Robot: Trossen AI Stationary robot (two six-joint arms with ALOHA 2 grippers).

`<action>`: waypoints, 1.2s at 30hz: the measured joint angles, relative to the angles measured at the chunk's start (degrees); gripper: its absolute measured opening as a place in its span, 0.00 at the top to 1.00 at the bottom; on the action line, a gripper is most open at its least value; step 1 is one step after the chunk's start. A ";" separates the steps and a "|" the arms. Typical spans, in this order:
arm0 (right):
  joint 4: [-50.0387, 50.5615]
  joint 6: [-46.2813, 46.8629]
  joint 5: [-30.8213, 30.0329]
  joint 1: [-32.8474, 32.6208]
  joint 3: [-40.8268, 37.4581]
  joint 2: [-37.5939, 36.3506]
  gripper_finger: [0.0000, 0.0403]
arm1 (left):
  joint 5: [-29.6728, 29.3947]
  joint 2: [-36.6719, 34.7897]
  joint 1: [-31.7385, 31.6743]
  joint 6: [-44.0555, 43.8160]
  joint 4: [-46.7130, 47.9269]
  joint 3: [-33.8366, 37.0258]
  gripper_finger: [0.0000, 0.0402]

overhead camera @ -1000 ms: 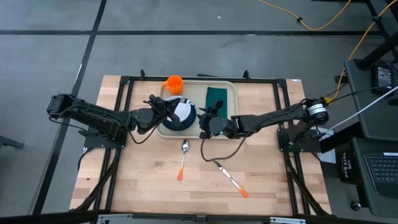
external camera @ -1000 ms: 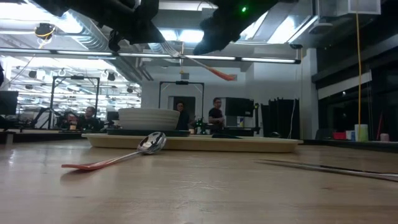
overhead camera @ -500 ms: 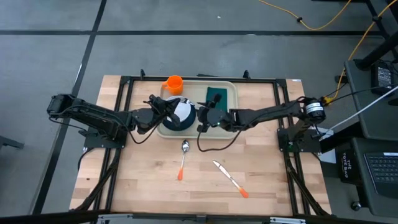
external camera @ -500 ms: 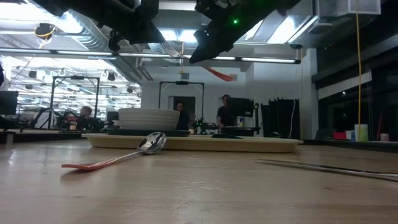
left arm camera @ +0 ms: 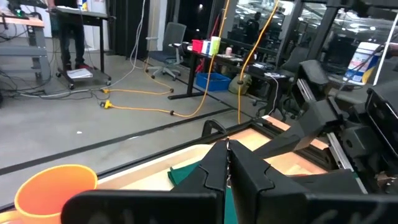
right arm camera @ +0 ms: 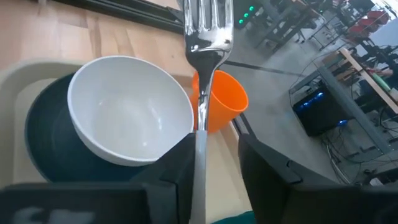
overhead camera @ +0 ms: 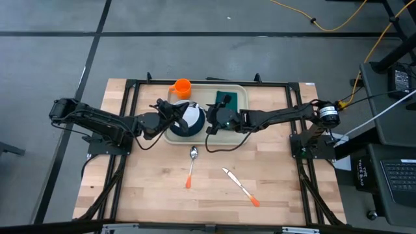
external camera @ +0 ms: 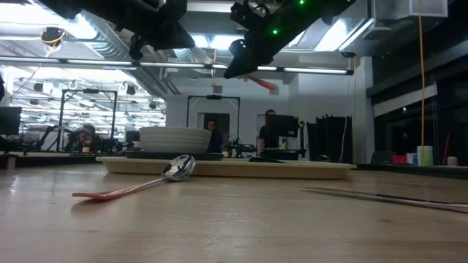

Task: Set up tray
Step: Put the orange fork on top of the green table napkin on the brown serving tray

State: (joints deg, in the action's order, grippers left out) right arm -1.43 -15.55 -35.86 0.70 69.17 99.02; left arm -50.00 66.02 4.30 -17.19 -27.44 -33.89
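The beige tray (overhead camera: 242,97) lies at the table's far middle. On it are a white bowl (overhead camera: 190,116) standing on a dark plate (overhead camera: 177,132), and a green napkin (overhead camera: 225,99). An orange cup (overhead camera: 181,88) stands at its far left corner. My right gripper (overhead camera: 213,117) hovers over the tray between bowl and napkin, part open around a fork (right arm camera: 208,37) with an orange handle (external camera: 265,83). My left gripper (overhead camera: 171,110) hangs shut on the fork's tine end at the bowl's left side, above the table. My right gripper has the fork's metal shaft (right arm camera: 200,140) between its two fingers, which lie along it. The tines (right arm camera: 208,22) stick out past the fingertips toward the bowl and cup. The orange handle juts out behind. The fork is lifted clear above the tray, slanting.
A spoon (overhead camera: 192,164) and a knife (overhead camera: 238,184), both with orange handles, lie on the bare wood nearer the front edge. A black frame (overhead camera: 130,88) borders the table. People and desks show in the room beyond.
My right gripper has moved, empty, from the tray's near edge toward the far edge, over the tray beside the bowl. In the low view the fork's orange handle has risen a little. My left gripper has kept still.
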 joint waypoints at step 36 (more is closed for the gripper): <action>0.28 -0.02 0.09 -0.02 -0.06 0.00 0.97 | 0.99 -0.02 0.12 2.96 0.20 -0.02 0.99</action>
State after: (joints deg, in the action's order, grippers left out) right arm -1.15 -15.57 -35.77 0.69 69.10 99.02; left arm -49.01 66.00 4.42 -14.23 -27.24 -33.91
